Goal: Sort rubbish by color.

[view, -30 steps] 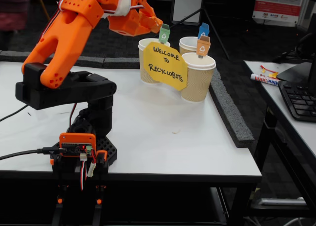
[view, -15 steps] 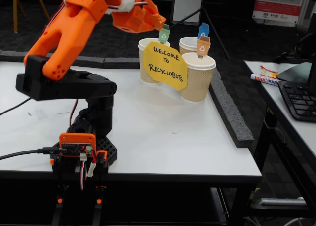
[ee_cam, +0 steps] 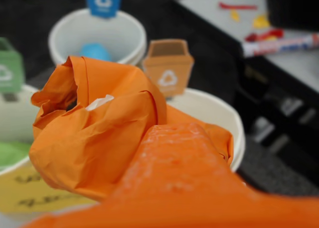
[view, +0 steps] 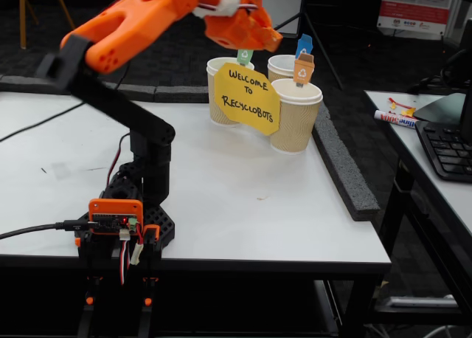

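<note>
The orange wad of paper (ee_cam: 94, 133) fills the middle of the wrist view, and my gripper (ee_cam: 159, 138) is shut on it; one orange finger (ee_cam: 174, 168) lies over it in the foreground. In the fixed view my gripper (view: 265, 37) hangs above the leftmost of the three paper cups. Below the wad stands the orange-tagged cup (ee_cam: 224, 118). A light blue wad (ee_cam: 94, 51) lies in the blue-tagged cup (ee_cam: 65, 34). A pale green wad (ee_cam: 10, 153) lies in the green-tagged cup (ee_cam: 15, 116). In the fixed view the orange wad blends with the gripper.
The yellow "Welcome to Recyclobots" sign (view: 247, 97) hangs in front of the cups (view: 295, 124). A grey foam strip (view: 346, 176) borders the table's right edge. A second table with a marker (view: 394, 119) and keyboard (view: 446, 150) stands to the right.
The arm has stretched out and swung to the right, carrying the gripper with the orange wad from left of the cups to above them.
</note>
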